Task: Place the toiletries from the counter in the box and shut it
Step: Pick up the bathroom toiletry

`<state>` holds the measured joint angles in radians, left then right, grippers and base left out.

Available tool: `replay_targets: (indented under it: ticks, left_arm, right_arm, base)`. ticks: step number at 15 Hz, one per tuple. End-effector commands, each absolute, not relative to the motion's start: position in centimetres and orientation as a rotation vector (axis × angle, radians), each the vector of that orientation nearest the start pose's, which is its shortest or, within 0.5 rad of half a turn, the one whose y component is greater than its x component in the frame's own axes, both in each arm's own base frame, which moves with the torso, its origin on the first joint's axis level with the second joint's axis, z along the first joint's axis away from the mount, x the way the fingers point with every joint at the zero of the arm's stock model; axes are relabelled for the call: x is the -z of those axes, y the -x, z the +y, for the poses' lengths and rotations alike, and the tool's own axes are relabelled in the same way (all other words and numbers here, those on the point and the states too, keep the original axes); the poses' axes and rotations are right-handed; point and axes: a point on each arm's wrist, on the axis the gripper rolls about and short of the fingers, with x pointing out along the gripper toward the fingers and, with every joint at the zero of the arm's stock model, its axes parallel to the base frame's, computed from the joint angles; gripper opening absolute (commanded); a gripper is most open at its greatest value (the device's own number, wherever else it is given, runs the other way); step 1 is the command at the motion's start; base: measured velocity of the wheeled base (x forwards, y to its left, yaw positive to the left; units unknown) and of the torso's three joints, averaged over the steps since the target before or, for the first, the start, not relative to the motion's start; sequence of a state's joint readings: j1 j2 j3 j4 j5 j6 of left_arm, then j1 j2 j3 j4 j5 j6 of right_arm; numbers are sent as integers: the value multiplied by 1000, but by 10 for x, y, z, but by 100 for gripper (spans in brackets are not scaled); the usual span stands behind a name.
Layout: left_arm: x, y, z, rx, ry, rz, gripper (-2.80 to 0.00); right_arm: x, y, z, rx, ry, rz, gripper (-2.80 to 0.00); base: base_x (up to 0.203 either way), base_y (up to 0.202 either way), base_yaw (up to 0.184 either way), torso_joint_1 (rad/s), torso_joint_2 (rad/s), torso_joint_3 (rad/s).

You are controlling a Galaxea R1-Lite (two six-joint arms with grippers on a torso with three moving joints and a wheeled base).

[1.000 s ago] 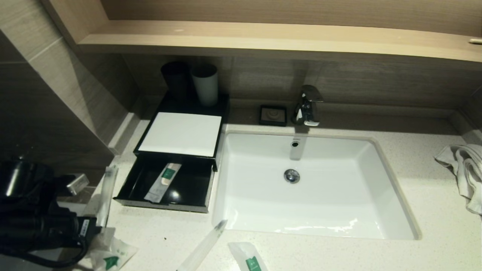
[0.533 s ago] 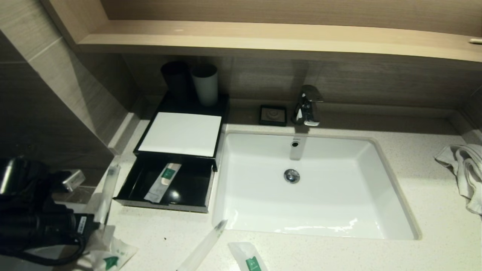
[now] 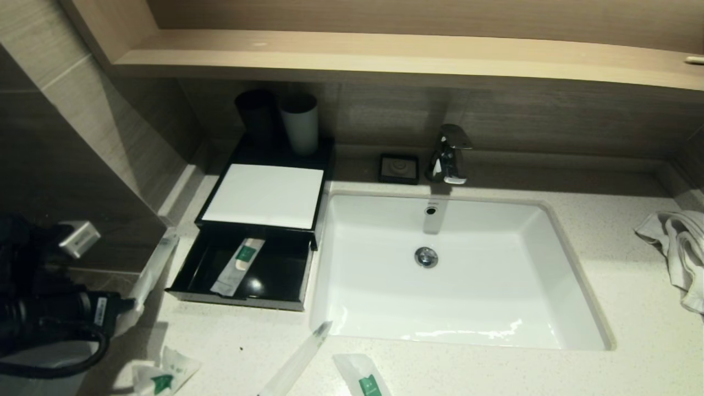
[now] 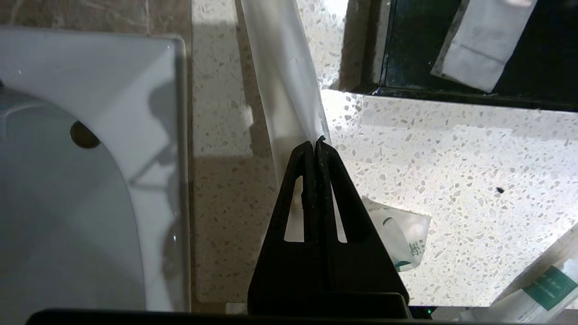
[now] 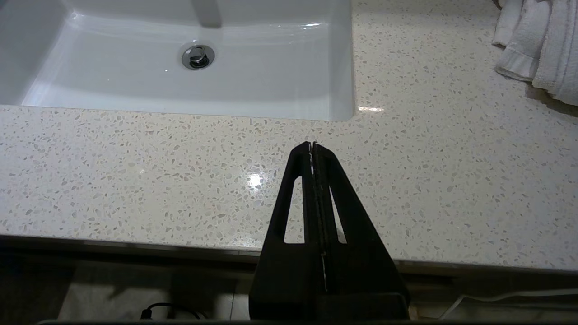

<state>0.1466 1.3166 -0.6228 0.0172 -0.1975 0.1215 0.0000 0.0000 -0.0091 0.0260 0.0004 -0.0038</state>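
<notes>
My left gripper is shut on the end of a long clear-wrapped stick, which hangs above the counter just left of the box; in the head view the stick slants up from the gripper. The black box has a white top panel, and its front drawer stands open with one green-labelled sachet inside. On the counter's front lie a crumpled sachet, another long stick and a third sachet. My right gripper is shut and empty over the counter's front edge.
The white sink fills the middle, with the faucet and a small black soap dish behind it. A black and a white cup stand on the back of the box's top. A white towel lies at the right. A wall closes the left side.
My left arm has risen and drawn back to the left with the stick, lifting it off the counter. The crumpled sachet that lay under the gripper now lies uncovered.
</notes>
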Motion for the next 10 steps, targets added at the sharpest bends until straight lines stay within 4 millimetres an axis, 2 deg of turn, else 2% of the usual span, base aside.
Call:
replay_targets:
  ticks: [1,10]
  left_arm:
    - [-184,-174,21,91,-8,626,-280]
    - [-214,-171,14,105,19,501,-280]
  right_arm:
    - [-75,24,0,-2,5,17,-280]
    - [-75,24,0,-1,5,17,-280]
  base:
    - [0,0,0,0,0,0]
    - [0,0,0,0,0,0]
